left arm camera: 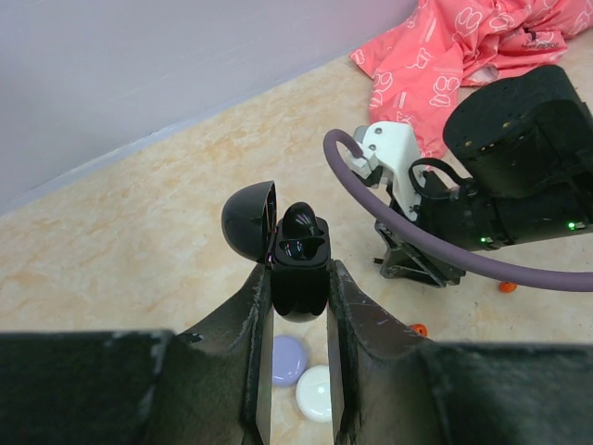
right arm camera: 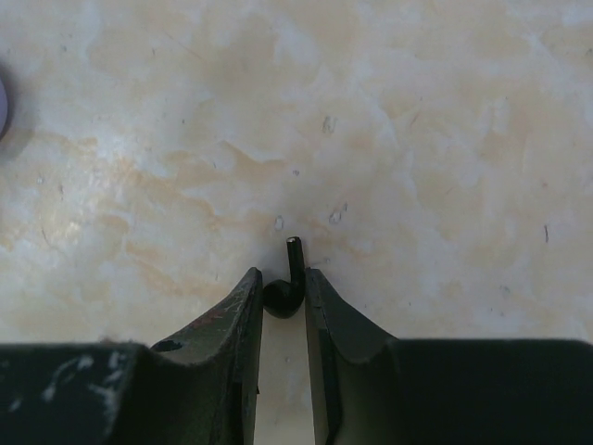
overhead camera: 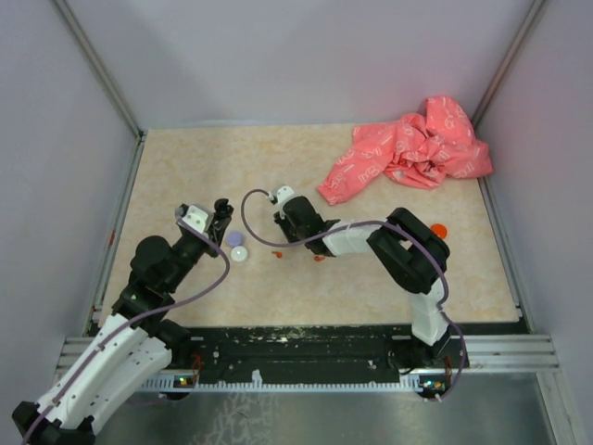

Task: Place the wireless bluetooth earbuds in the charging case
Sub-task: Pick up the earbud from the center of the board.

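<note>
My left gripper [left arm camera: 298,287] is shut on a black charging case [left arm camera: 301,264] with its lid [left arm camera: 248,221] swung open to the left. A glossy black shape sits in the case's far slot. In the top view the left gripper [overhead camera: 220,213] holds it above the table's left middle. My right gripper [right arm camera: 284,289] is shut on a black earbud [right arm camera: 282,298] whose stem points away from the fingers, close over the table. In the top view the right gripper [overhead camera: 289,232] is just right of the case. Tiny red pieces [overhead camera: 318,258] lie near it.
A purple disc [left arm camera: 287,360] and a white disc [left arm camera: 317,393] lie side by side under the left gripper, also in the top view [overhead camera: 233,238]. A crumpled pink cloth [overhead camera: 408,153] lies at the back right. An orange disc [overhead camera: 438,230] sits by the right arm's elbow.
</note>
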Motion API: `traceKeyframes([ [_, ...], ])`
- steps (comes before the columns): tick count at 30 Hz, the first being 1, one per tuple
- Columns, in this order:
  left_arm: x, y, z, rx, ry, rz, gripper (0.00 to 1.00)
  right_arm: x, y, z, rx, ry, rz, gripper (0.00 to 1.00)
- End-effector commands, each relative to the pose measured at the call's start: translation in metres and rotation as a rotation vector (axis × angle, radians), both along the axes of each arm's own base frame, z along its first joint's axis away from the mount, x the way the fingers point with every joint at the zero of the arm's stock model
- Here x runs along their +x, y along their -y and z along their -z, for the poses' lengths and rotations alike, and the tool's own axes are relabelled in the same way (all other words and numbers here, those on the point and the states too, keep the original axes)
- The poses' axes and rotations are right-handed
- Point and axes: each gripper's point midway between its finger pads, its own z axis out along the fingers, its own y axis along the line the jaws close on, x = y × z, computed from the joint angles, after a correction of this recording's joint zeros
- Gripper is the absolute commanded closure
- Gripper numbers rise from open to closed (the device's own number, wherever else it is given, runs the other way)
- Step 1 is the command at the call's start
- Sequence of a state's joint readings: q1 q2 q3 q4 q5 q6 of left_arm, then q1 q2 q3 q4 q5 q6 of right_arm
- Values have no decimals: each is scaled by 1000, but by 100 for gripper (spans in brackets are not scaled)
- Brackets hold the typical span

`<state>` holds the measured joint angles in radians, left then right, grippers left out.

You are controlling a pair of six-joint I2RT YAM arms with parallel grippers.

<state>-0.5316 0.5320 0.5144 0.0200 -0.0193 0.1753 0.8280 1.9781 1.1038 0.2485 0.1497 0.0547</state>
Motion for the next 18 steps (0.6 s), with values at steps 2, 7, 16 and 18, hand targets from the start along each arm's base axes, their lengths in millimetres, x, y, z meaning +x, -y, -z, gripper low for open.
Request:
traceKeyframes([
  [2,-2,1,-5,-29,17,15,100,-21,16,-19,-11,-26,-48,78],
  [7,-3,0,-6,-35,18,16,100,-38,33,-17,-56,-56,-67,75],
  [16,-4,2,-6,-46,15,27,100,-37,52,-15,-127,-38,-30,71],
  [18,-4,2,-5,-46,13,26,100,-35,57,-16,-146,-29,-18,70],
])
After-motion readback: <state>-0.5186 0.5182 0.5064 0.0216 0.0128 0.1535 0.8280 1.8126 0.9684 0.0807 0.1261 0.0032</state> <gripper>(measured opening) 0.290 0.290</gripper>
